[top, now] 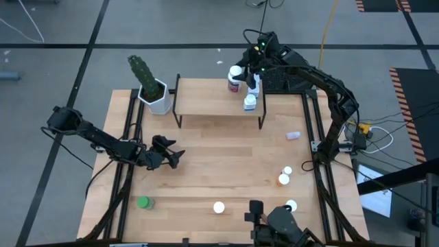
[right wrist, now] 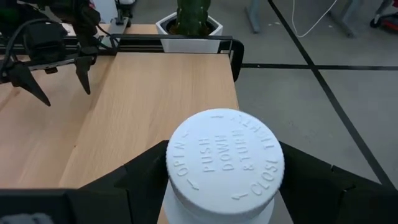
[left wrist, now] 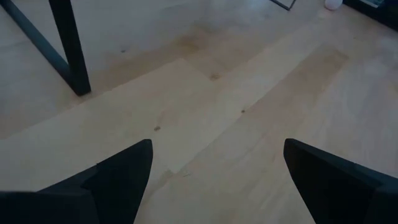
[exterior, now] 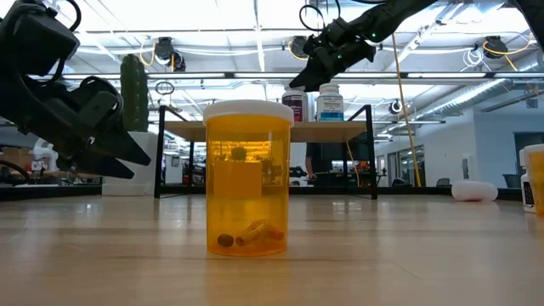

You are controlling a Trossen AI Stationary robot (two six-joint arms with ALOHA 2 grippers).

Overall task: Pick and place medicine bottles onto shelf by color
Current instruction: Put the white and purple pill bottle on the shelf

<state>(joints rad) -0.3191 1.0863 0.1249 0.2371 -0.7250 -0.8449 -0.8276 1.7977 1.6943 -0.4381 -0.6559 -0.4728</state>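
The shelf (top: 219, 103) stands at the table's far side. At its right end stand a pinkish bottle (top: 235, 77) and two white-capped blue-white ones (top: 250, 103), (top: 254, 86). My right gripper (top: 255, 67) is above them, shut on a white bottle cap (right wrist: 225, 163). My left gripper (top: 175, 158) hangs open and empty over the table's left middle, and also shows in its own wrist view (left wrist: 217, 174). Loose on the table are a green bottle (top: 143, 202), an orange one (exterior: 248, 178) and several at the right (top: 285, 175). My right gripper pinches the round white cap's side (right wrist: 177, 180) between its two fingers, one finger on each side. The fingers come from above, slanting in from the far right. The bottle is upright below them; its white body shows below the cap.
A white pot with a cactus (top: 154, 96) stands at the shelf's left end. A pale bottle (top: 293, 135) lies on its side at the right. A dark camera mount (top: 278, 223) sits at the near edge. The shelf's left and middle top is bare wood.
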